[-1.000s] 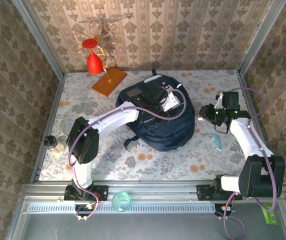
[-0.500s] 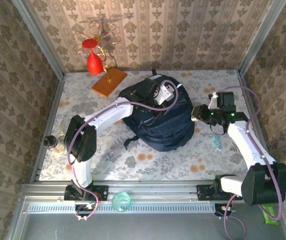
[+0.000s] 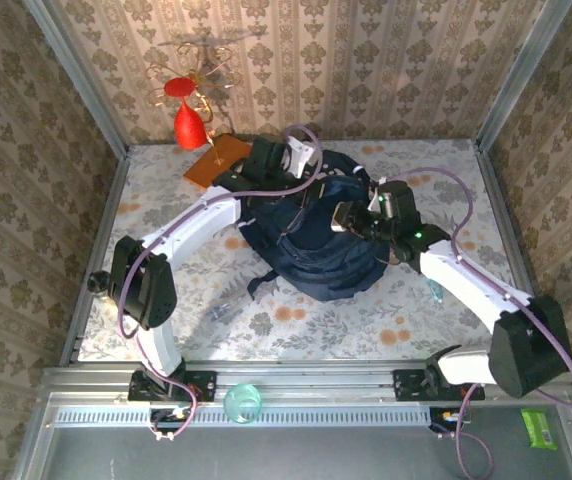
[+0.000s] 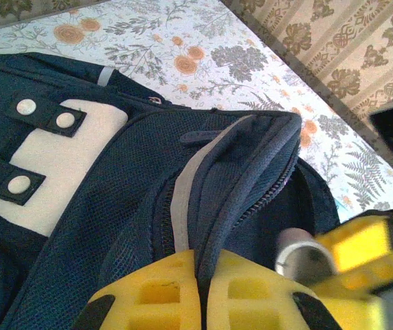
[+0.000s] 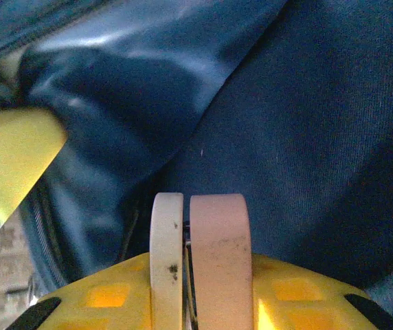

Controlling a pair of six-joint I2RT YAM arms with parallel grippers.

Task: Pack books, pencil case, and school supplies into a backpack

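floral table [image 3: 151,195] between wallpapered walls [image 3: 366,60]. back left, orange slab [image 3: 218,160]. left gripper [image 4: 203,278] clenched on the zippered rim of the backpack [image 3: 316,255], mid-table. right gripper [image 5: 186,227] clenched on a small white-and-pink object, close against its navy fabric. translucent school supply [image 3: 433,288] near, right of it.

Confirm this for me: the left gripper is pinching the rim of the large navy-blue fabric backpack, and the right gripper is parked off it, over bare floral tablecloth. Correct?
One part is wrong: the right gripper is not over bare tablecloth. The right wrist view shows it up against the large navy-blue fabric backpack, and the top view places it over the bag. The left gripper does pinch the rim.
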